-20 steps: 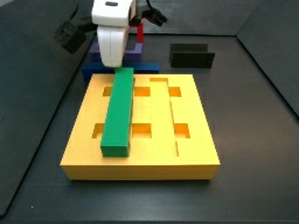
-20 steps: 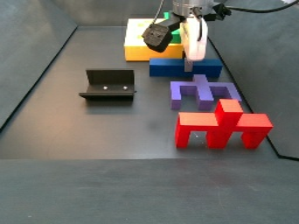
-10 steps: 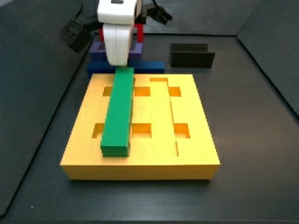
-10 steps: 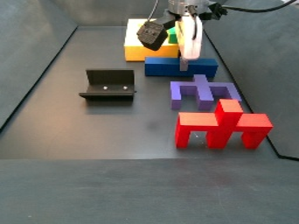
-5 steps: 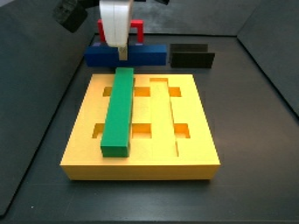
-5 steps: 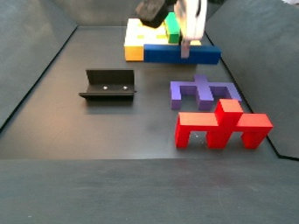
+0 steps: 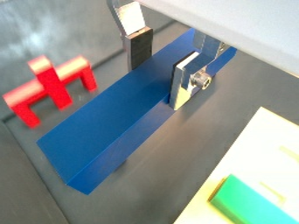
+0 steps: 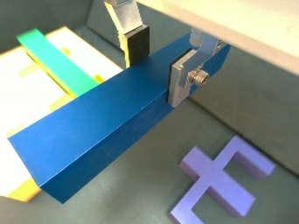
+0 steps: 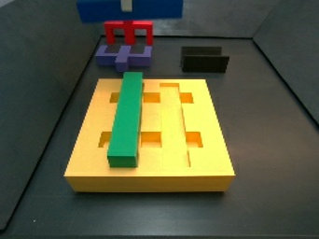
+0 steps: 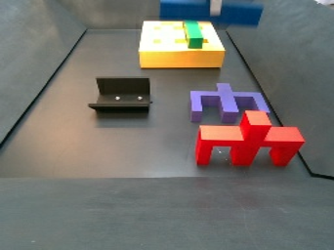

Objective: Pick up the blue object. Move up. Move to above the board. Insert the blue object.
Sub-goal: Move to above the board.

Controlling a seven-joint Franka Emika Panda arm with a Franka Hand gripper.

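Silver gripper point(image 8: 160, 54) fingers clamp the blue bar point(image 8: 111, 118), held high above the floor, behind the yellow board point(image 9: 156, 140).

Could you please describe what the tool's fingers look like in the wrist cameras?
In both wrist views the tool has two flat silver plate fingers, each faced with a dark pad. The nearer finger carries a small round screw on its side. They hang from a pale, whitish body along the frame edge. No cables or markings are visible.
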